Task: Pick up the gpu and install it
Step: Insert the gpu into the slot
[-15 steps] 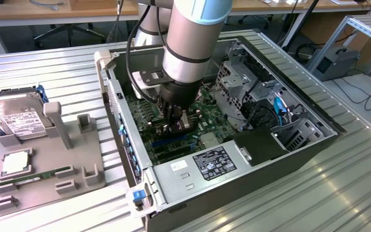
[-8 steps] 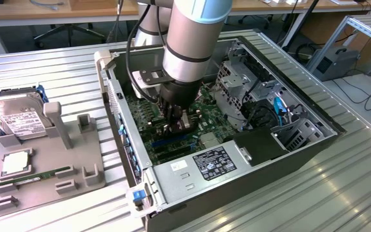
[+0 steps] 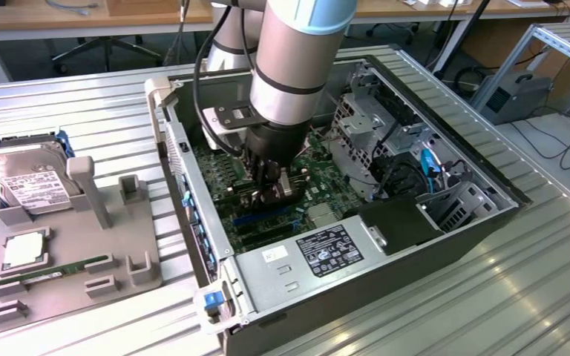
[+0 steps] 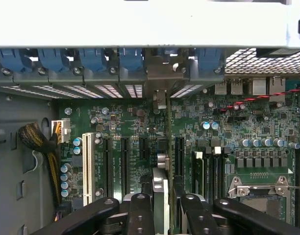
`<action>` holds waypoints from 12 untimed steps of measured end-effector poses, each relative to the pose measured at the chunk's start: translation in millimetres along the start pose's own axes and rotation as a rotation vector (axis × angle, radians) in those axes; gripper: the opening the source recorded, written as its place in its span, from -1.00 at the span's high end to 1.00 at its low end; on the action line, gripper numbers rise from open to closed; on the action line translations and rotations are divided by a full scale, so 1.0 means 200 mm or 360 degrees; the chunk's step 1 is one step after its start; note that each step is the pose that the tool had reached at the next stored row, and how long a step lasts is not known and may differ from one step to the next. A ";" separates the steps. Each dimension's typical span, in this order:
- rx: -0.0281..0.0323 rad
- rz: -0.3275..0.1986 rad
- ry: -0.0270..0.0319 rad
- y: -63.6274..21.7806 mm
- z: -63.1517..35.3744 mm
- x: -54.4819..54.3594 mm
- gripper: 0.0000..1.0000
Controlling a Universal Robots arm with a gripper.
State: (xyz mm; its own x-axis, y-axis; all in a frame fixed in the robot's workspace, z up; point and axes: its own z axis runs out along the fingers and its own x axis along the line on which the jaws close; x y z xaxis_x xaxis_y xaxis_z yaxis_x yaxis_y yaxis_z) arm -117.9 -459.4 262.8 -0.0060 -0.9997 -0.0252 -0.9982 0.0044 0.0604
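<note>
Gripping the gpu (image 4: 161,188) edge-on between the closed jaws of the gripper (image 4: 162,215), keeping the card upright, apparently so that its lower edge can meet a slot squarely. Hanging low inside the open computer case (image 3: 364,293), close over the motherboard (image 4: 120,122), lining the card up among the black expansion slots (image 4: 179,152) with its silver bracket end toward the rear slot openings (image 4: 160,73). Sitting well apart on the grey holder (image 3: 77,297) at the exterior view's left: the hard drive (image 3: 27,182) and green memory stick (image 3: 53,273).
</note>
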 end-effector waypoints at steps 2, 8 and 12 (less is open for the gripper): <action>0.00001 0.0003 -0.00002 0.000 0.000 0.00 0.47; 0.00013 0.0052 -0.00031 0.000 0.000 0.00 0.47; 0.00020 0.0063 0.00059 0.000 0.001 0.00 0.47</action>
State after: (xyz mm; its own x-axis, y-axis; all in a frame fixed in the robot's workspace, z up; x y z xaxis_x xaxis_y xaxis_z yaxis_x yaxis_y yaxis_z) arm -117.9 -459.3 262.6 -0.0452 -0.9988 -0.0191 -0.9972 0.0440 0.0601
